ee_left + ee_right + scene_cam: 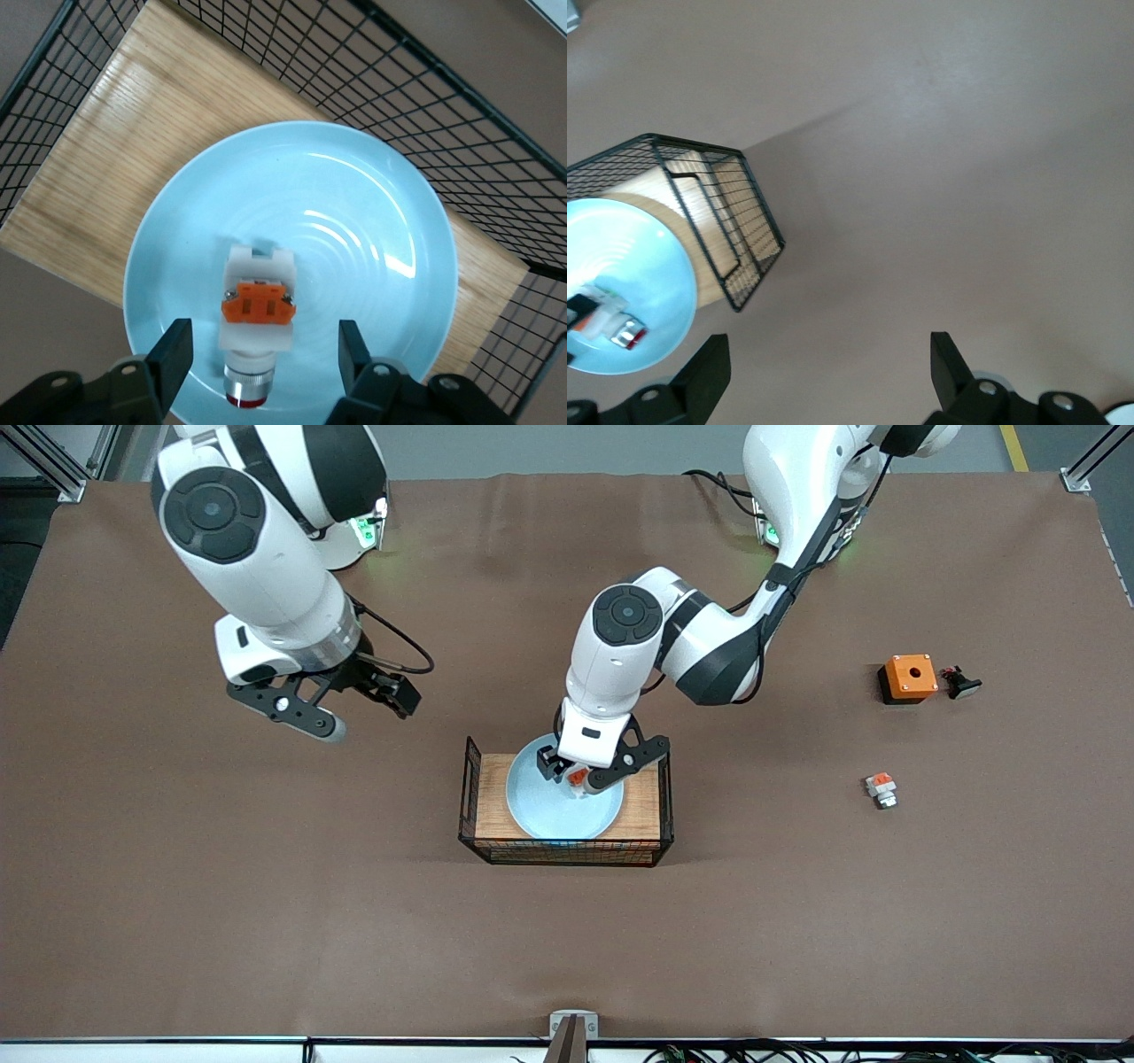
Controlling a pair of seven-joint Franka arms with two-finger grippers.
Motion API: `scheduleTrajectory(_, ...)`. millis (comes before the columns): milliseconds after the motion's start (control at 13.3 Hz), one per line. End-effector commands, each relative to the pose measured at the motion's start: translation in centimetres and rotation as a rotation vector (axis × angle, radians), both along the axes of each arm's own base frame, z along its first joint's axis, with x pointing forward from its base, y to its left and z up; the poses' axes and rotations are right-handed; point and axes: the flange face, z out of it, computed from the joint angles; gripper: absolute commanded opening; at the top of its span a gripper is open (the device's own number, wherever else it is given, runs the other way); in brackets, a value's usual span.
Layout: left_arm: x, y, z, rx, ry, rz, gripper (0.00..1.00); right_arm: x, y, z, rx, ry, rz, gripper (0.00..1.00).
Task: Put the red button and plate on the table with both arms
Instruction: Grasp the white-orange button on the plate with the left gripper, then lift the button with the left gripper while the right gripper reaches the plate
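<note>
- Left claw [259, 354] open, straddling the small, light red button [256, 320] on the slippery-looking plate [372, 266]; pinch its flat white sides.
- Right claw [354, 707] open, moving over bare bench [266, 921].

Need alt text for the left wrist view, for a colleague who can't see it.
The left hand, fingers open, hangs over a white-and-orange button lying on a pale-blue plate. The plate sits on a wooden board with black wire sides.
</note>
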Motion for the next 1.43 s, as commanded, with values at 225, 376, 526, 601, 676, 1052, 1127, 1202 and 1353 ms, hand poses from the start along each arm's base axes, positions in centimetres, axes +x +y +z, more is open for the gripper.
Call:
scheduleTrajectory(225,0.6,-0.6,-1.8,0.008,-0.019,0.005,0.68,0.7,1.0,-1.8,-0.031,0.001,-0.014,0.99)
scheduleTrajectory(376,0.5,-0.7,-2.6,0.014,-0.010,0.001,0.64,0.9,1.2,-1.8,-0.017,-0.006,-0.017,1.00)
scheduleTrajectory(526,0.5,-0.7,-2.8,0.016,-0.007,0.001,0.18,0.4,1.9,-1.8,-0.018,-0.007,-0.004,1.00)
scheduleTrajectory(601,0.3,-0.9,-2.6,0.014,-0.010,-0.002,0.00,0.4,2.0,-2.0,-0.020,-0.004,-0.003,1.00)
scheduleTrajectory(676,0.0,-1.0,-2.2,0.016,-0.009,-0.006,0.00,0.3,2.2,-2.1,-0.021,-0.003,0.000,1.00)
scheduleTrajectory(1052,-0.2,1.6,5.5,0.044,-0.009,0.015,0.00,0.1,3.6,-3.0,-0.017,-0.006,0.022,1.00)
scheduleTrajectory(1127,0.3,3.8,8.6,0.052,-0.010,0.037,0.00,-0.2,4.3,-3.0,-0.015,-0.009,0.028,1.00)
scheduleTrajectory(1202,0.8,5.9,11.4,0.054,-0.021,0.051,0.00,-0.2,4.7,-3.3,-0.012,-0.013,0.004,1.00)
scheduleTrajectory(1353,1.6,11.1,16.2,0.073,-0.028,0.049,0.00,-0.6,6.6,-4.3,-0.007,-0.023,-0.091,0.99)
